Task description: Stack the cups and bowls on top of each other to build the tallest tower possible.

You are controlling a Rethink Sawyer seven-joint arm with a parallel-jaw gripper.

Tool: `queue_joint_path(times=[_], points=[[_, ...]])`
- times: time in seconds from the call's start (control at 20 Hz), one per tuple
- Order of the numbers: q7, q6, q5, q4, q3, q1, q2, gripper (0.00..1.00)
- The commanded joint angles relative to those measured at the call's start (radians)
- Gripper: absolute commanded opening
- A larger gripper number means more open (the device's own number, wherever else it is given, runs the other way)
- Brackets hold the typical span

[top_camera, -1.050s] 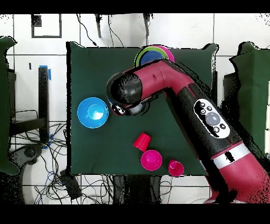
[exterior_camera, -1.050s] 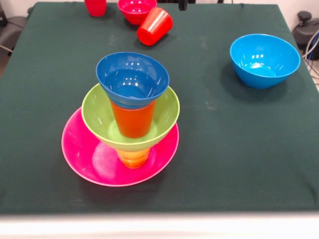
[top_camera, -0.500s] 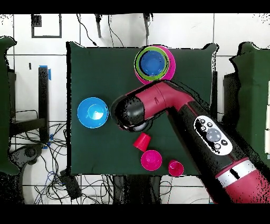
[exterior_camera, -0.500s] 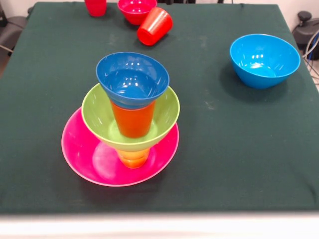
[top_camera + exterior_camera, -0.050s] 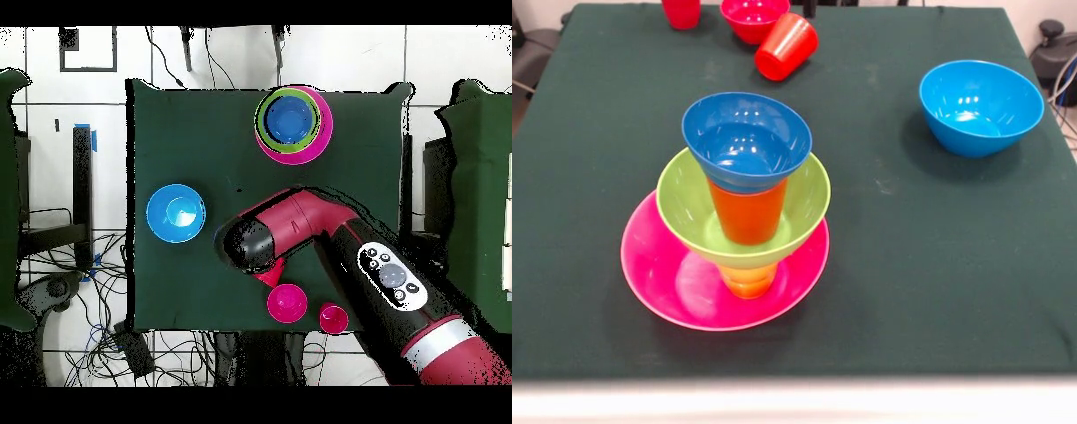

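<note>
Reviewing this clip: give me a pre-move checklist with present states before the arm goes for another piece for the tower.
1. The tower stands upright, pink bowl, yellow cup, green bowl, orange cup, dark blue bowl on top: ok.
2. Arm clear of the tower in the overhead view: ok.
3. Gripper open or shut: cannot tell, the arm's head hides it.
4. Tipped red cup lies on its side, not upright: not ok for a plain top grasp.
5. Light blue bowl stands free and upright: ok.
6. Small red bowl and upright red cup are cut by the front view's top edge: cannot tell.
</note>
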Motion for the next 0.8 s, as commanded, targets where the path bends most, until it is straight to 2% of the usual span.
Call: queue_joint_path(times=[0.05, 0.4, 0.8], points=[[0.172, -0.138, -0.087, 0.095, -0.147, 0.045, 0.012, 1.0], [0.164, -0.185, -0.106, 0.112, -0.201, 0.063, 0.008, 1.0], [0.219, -0.323, -0.18, 0.116, -0.293, 0.129, 0.006, 1.0]])
